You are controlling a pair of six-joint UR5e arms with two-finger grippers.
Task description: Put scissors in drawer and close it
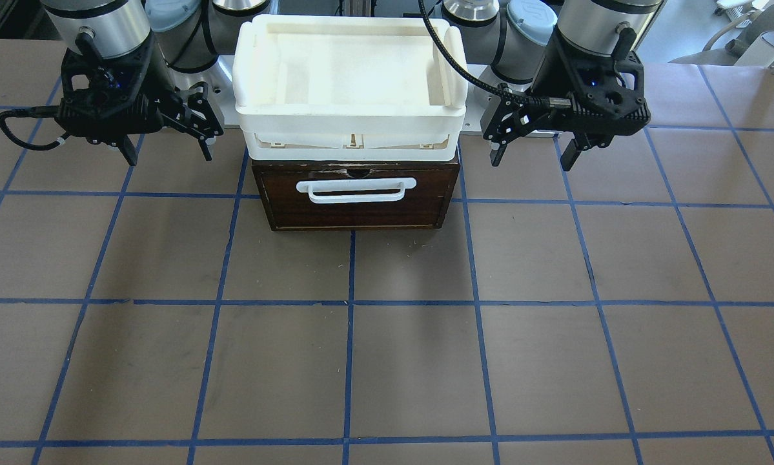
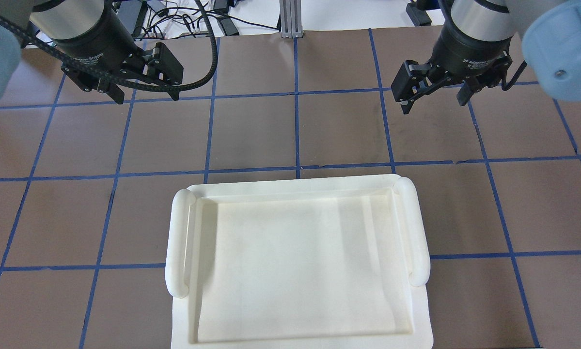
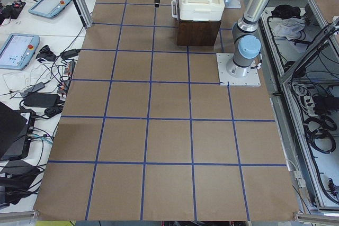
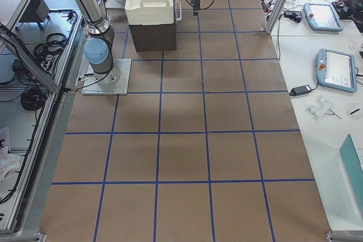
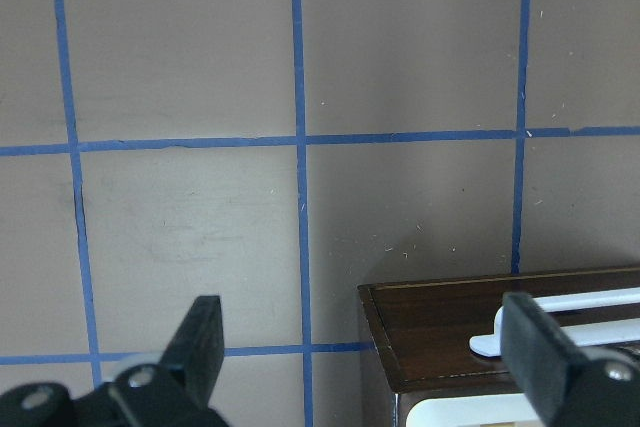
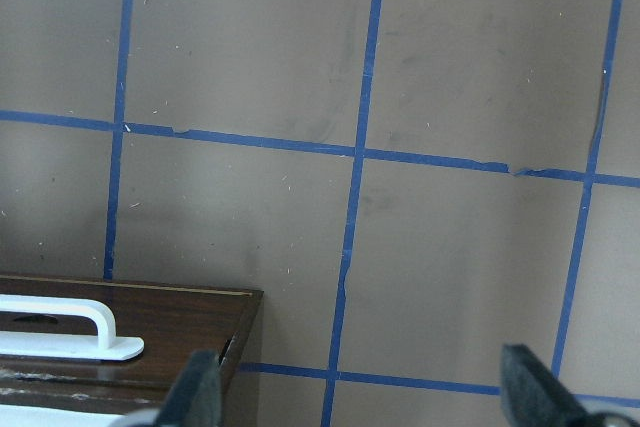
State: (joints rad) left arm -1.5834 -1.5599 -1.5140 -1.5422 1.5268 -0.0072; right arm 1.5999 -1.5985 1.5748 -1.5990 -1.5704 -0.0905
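The drawer shows its dark brown front panel with the white bar handle; it is pushed in flush with its wooden box. The scissors show in no view. My left gripper hangs open and empty beside the box, above the table; it also shows in the overhead view. My right gripper hangs open and empty on the box's other side, and shows in the overhead view. The left wrist view shows the drawer front's corner; the right wrist view shows its other corner.
A white plastic tray sits on top of the wooden box and shows nothing inside; in the overhead view its rim hides the box. The brown table surface has a blue tape grid. Operator desks with tablets lie beyond the table's far edge.
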